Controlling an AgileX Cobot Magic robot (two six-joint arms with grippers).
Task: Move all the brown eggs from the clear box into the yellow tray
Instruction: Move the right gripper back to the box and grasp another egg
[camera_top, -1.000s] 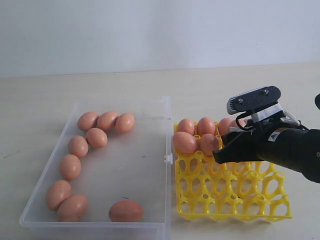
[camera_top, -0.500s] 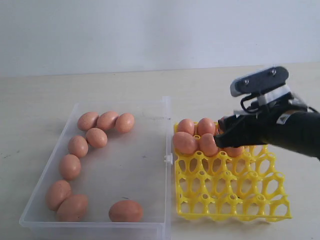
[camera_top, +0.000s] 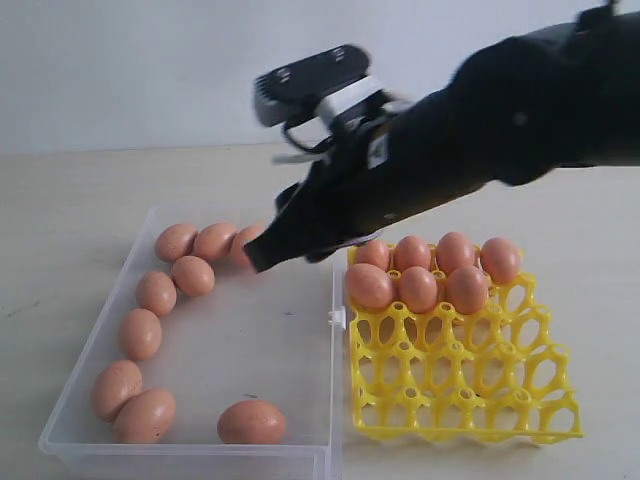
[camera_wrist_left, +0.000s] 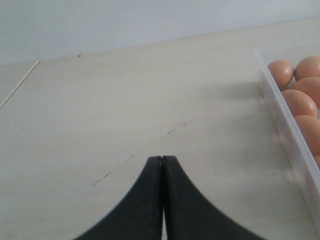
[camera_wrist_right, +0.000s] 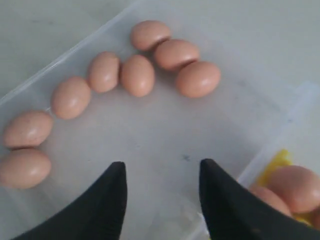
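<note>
Nine smooth orange-brown eggs (camera_top: 140, 333) lie in the shallow transparent plastic box (camera_top: 270, 345); seven sit in the bright yellow lattice tray (camera_top: 470, 400). The right gripper (camera_wrist_right: 160, 170) hangs over the box, jaws apart and empty. It should descend squarely astride one egg, clear of neighbours, and close gently.

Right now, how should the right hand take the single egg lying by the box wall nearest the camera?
Grip the lone egg across its narrow middle, coming from straight above. It lies on its side, long axis along the box wall, touching no other egg. That wall is close, so finger room there looks tight.
</note>
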